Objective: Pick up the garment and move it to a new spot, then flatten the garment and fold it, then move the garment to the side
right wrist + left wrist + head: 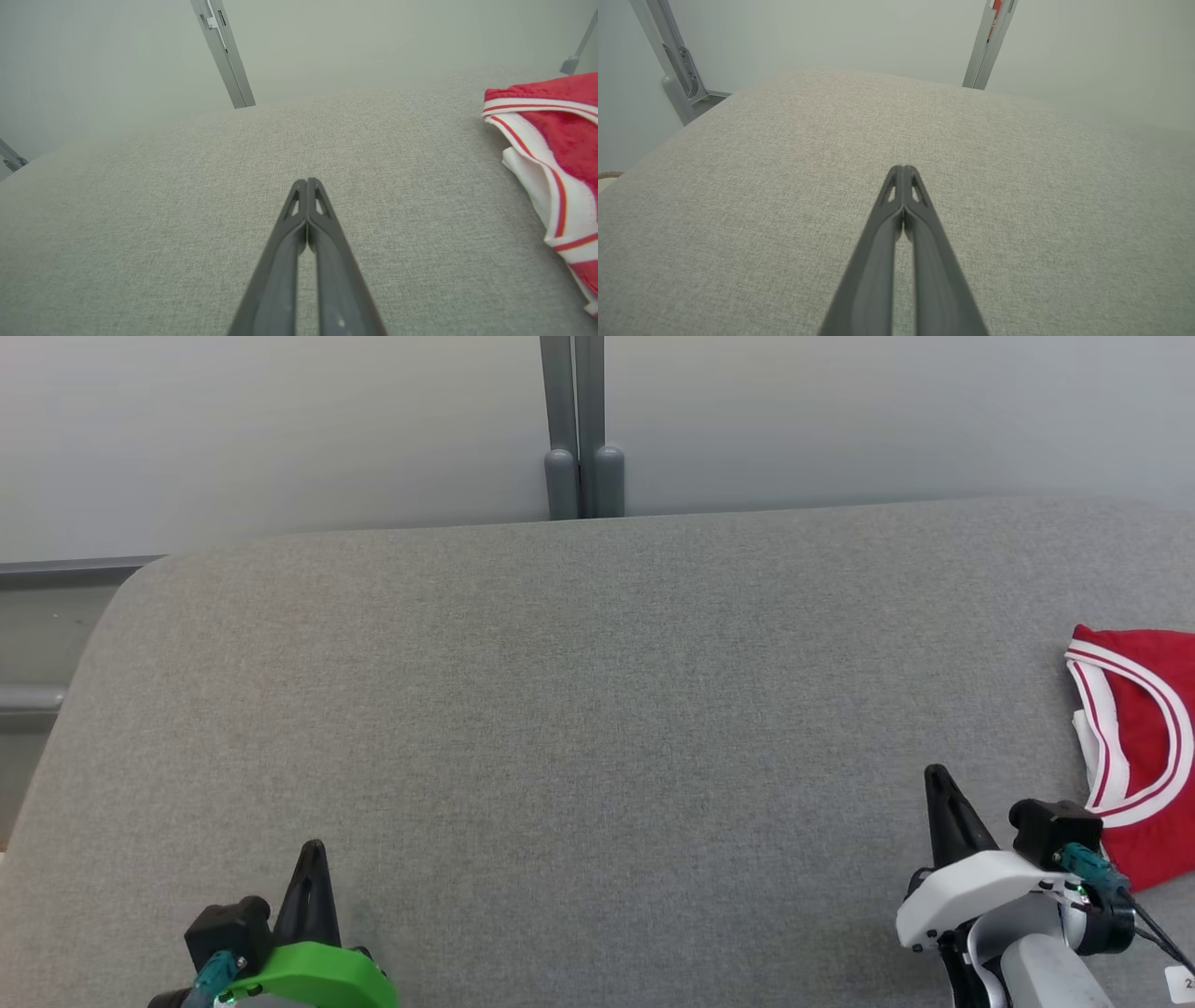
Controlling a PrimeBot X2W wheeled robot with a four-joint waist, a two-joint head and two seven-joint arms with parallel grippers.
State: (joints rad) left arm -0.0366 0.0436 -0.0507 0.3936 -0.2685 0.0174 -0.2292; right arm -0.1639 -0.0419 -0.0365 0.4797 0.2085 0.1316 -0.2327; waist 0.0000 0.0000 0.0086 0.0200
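Observation:
The garment (1146,737) lies at the far right of the grey padded table (560,709), red with a curved red-and-white striped band and a bit of white cloth at its left edge; part of it runs out of frame. In the right wrist view the garment (567,140) sits to the right of the fingers. My right gripper (936,775) is shut and empty, just left of the garment and apart from it, its fingers pressed together (307,183). My left gripper (314,849) stands at the lower left, also shut with nothing in it (902,169).
A grey upright post (581,439) stands against the pale wall behind the table's far edge. The table's rounded left corner (131,588) drops off beside a grey rail (37,695).

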